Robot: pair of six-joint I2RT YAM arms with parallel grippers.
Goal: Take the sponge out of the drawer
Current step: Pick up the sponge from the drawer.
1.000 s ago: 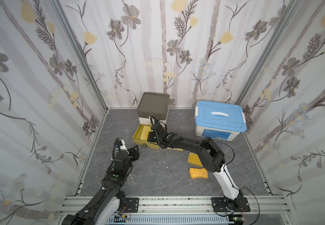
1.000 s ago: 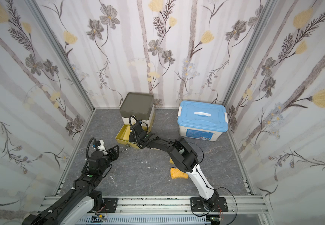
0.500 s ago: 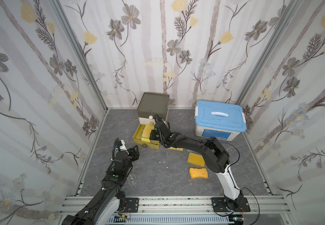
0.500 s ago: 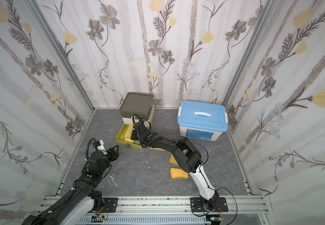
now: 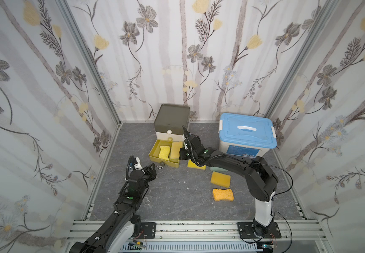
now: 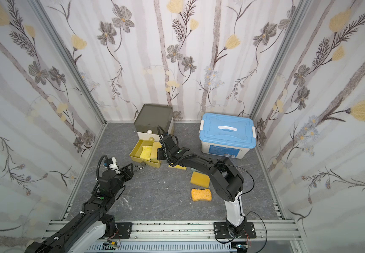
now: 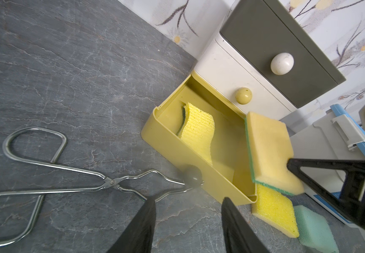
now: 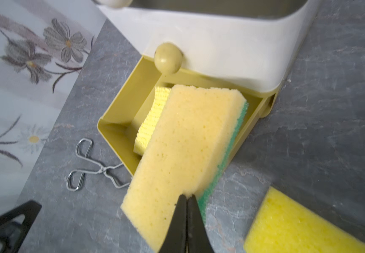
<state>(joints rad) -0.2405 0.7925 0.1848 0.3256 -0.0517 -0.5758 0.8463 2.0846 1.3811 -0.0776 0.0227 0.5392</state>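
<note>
Surface: a dark grey, marble-veined tabletop (image 5: 177, 197), walled on three sides by floral-papered panels in aluminium framing. Directions are read from both top views, with the back wall at twelve o'clock.

Task item: a pale yellow rectangular sponge with a green scouring layer (image 8: 183, 149). The right gripper (image 8: 187, 198) is clamped tight on one long edge of it. The sponge runs from the jaws towards nine o'clock. It is tilted and sits over the three o'clock side of the open yellow plastic drawer (image 7: 177, 149). Whether it touches the drawer wall cannot be determined.

The left gripper (image 7: 189, 200) stands partly open and empty at seven o'clock from the drawer, just beside the drawer-front knob.

Surroundings:
- The drawer is the lowest in a small white cabinet with an olive-grey top (image 5: 172, 118), at twelve o'clock on the table.
- A bright yellow wavy sponge (image 7: 199, 133) stands on edge inside the drawer, at nine o'clock from the held sponge.
- Steel scissor tongs (image 7: 56, 175) lie at six o'clock of the drawer front, tips by the knob.
- A white storage box with a blue lid (image 5: 246, 131) sits at three o'clock from the cabinet.
- Lying loose between four and five o'clock from the drawer:
  - a bright yellow flat sponge (image 5: 195, 164)
  - a mint-green sponge (image 7: 315, 227), partly under the right arm
  - an amber block sponge (image 5: 220, 178)
  - an orange bone-shaped sponge (image 5: 223, 194)
</note>
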